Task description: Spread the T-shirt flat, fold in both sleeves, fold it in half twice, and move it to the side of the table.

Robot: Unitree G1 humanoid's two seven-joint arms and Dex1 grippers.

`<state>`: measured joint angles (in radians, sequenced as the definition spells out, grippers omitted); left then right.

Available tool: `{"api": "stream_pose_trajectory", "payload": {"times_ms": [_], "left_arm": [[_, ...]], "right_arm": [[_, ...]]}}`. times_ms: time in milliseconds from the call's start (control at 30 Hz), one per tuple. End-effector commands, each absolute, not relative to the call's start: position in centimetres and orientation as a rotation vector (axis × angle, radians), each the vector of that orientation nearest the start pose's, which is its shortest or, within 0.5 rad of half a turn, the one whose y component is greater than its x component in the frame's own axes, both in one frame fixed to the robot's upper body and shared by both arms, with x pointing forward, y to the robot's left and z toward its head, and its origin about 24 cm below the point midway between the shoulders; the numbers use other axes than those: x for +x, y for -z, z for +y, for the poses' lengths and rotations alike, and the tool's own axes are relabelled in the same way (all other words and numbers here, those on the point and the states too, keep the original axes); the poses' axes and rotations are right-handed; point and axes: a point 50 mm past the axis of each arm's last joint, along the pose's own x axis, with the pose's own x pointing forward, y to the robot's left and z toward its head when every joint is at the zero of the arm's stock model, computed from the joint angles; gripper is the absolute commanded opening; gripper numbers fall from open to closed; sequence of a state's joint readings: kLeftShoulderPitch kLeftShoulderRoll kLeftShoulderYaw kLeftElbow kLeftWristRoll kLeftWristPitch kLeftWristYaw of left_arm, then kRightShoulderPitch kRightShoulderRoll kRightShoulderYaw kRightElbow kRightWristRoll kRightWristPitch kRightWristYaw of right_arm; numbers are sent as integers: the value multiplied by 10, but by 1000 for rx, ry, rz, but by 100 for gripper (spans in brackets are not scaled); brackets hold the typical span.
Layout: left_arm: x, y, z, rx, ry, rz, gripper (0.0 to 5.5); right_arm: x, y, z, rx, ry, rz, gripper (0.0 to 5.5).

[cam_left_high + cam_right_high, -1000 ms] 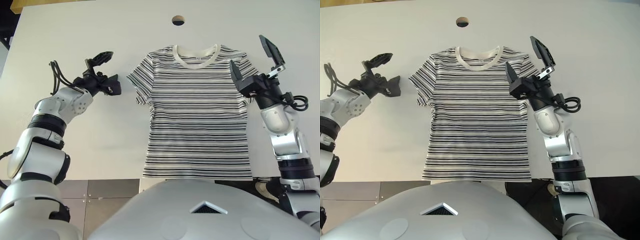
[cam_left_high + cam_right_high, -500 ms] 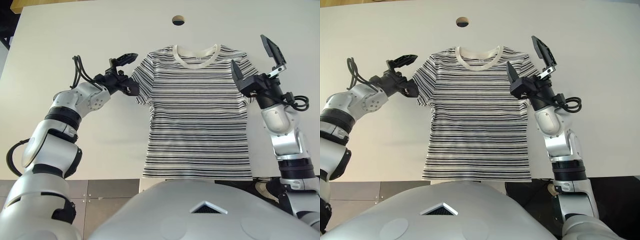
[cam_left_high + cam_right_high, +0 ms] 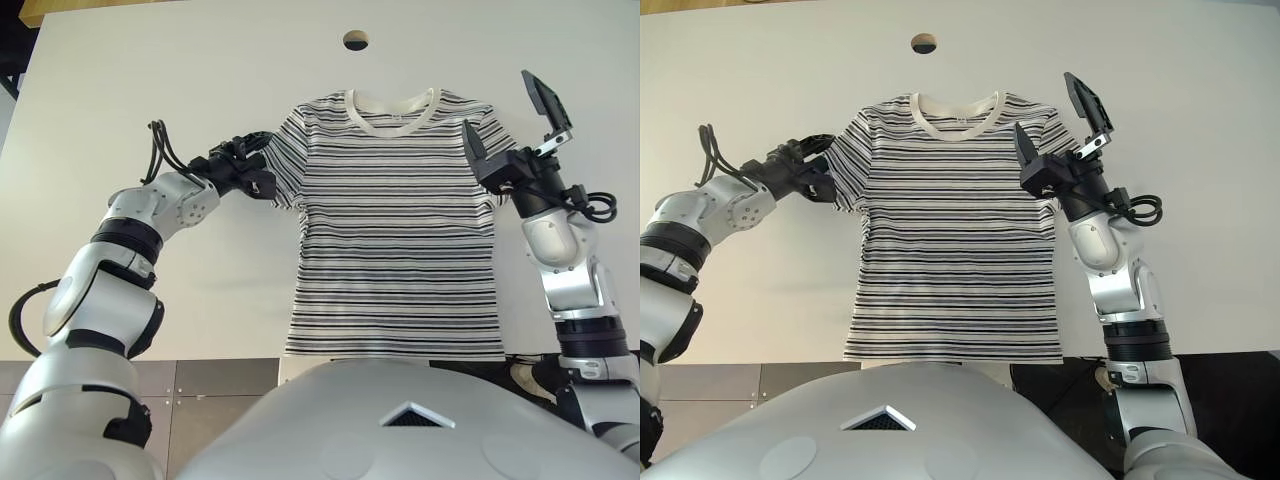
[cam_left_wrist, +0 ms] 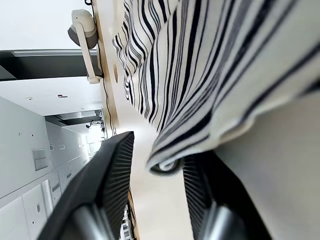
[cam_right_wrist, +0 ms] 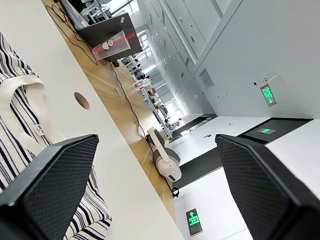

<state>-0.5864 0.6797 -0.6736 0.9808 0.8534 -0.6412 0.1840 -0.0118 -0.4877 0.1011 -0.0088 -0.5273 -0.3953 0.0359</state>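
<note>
Head views: the striped T-shirt (image 3: 395,230) is lying spread flat, front up, in the middle of the white table (image 3: 150,60). Its collar (image 3: 393,105) is pointing away from the robot and its lower edge is reaching the near table edge. Both sleeves are lying unfolded, out to the sides. A round hole (image 3: 355,40) is showing in the table just beyond the collar. The left gripper (image 3: 258,172) is sitting low on the table at the outer edge of the left sleeve (image 3: 285,160). The right gripper (image 3: 512,125) is hovering raised over the right sleeve (image 3: 480,112), pointing upward, spread wide and holding nothing.

Left wrist view: the two black ribbed fingers (image 4: 117,175) are standing apart. The rolled edge of the left sleeve is lying in the gap between them, close against one finger and clear of the other. They are straddling the fabric and not pinching it. The striped cloth is running on past them across the table.

Right wrist view: both padded fingers of the right gripper are showing far apart, with nothing between them. Beyond them the collar and a bit of striped shoulder are lying on the table, and the hole is showing near the collar. The room behind is showing a corridor with cabinets and green signs.
</note>
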Motion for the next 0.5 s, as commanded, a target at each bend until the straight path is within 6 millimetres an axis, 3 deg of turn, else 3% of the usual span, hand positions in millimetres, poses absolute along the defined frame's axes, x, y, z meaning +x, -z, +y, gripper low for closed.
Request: {"api": "stream_pose_trajectory", "payload": {"times_ms": [33,267,367,500], "left_arm": [[282,14,235,1604,890,14,106],[277,17,240,1594,886,34,12],[273,20,238,1584,906,33,12],[278,9,238,1544,825,-27,12]], "right_arm": [[245,-79,-184,-999,-336,-367,433],[246,-81,-183,-999,-337,-371,433],[247,-83,-183,-1000,-336,-376,433],[248,-83,-182,-995,-334,-376,433]]}}
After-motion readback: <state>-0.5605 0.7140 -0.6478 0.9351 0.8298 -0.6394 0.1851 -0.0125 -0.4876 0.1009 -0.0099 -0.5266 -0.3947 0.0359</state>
